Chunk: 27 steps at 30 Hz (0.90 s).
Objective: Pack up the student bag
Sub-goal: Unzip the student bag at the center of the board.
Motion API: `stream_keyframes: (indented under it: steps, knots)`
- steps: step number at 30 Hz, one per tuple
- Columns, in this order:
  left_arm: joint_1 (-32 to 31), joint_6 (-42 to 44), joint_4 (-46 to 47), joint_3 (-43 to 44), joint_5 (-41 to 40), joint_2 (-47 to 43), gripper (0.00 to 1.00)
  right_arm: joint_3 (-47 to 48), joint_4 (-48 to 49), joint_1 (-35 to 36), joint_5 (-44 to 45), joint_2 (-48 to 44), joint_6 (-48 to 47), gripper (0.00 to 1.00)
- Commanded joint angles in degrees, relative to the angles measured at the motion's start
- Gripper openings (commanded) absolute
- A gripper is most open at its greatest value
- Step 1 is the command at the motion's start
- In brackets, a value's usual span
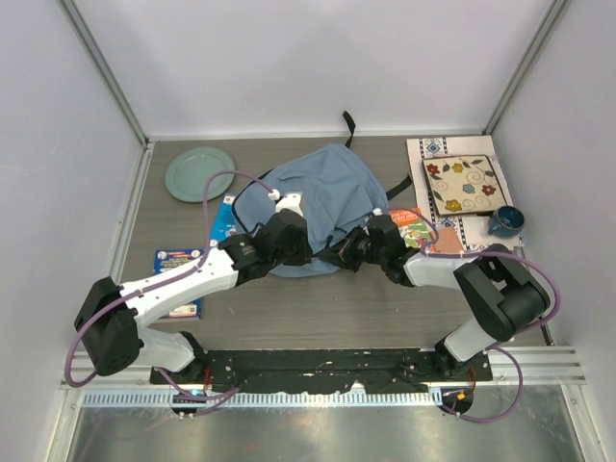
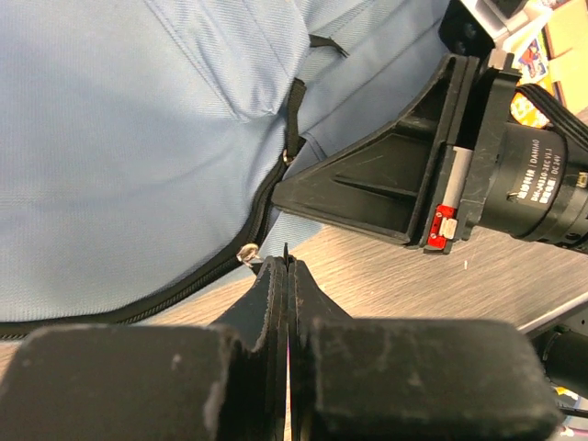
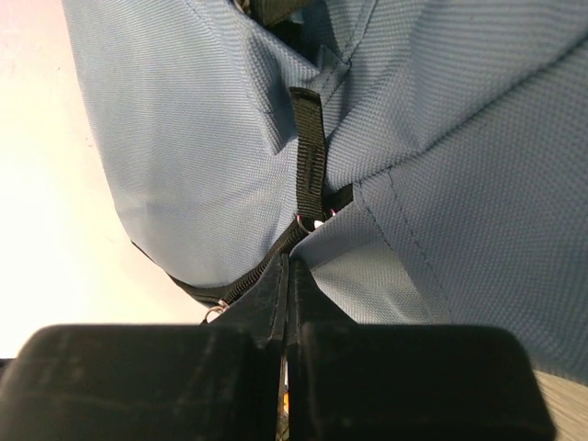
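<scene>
**Jaws shut along the zipper**

Closest in view, the left gripper is seen with its jaws pressed flat together, tips at the dark zipper of the student bag. The right gripper is likewise closed, tips set against the zipper line just below a black pull strap. Whether fabric is pinched by either cannot be told. The student bag is laid mid-surface, toward the far edge. A green plate is placed near the far left corner, and a blue mug by the right edge.
</scene>
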Motion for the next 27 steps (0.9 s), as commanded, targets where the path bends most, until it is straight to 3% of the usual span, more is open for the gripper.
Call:
stream_keyframes:
  steps: [1,8,16,21,27]
  knots:
    - [-0.70,0.35,-1.51,3.36,-5.44,-3.69,0.00,3.41,-5.12,0.01,5.36,-3.65,-6.29,0.01]
    - [0.61,-0.17,-13.37,2.58,-17.31,-7.46,0.00,8.24,-16.22,-4.29,11.17,-8.76,-17.02,0.01]
    - [6.67,-2.90,-17.43,-2.17,-21.81,-13.35,0.00,10.44,-21.50,-7.63,11.87,-8.68,-23.88,0.01]
    - [7.47,-1.76,-16.73,-3.58,-21.46,-16.25,0.00,13.25,-24.13,-8.95,13.45,-7.71,-28.89,0.01]
    - [7.38,1.14,-9.97,-5.60,-12.24,-17.40,0.00,18.26,-24.40,-10.89,13.19,-6.22,-34.15,0.01]
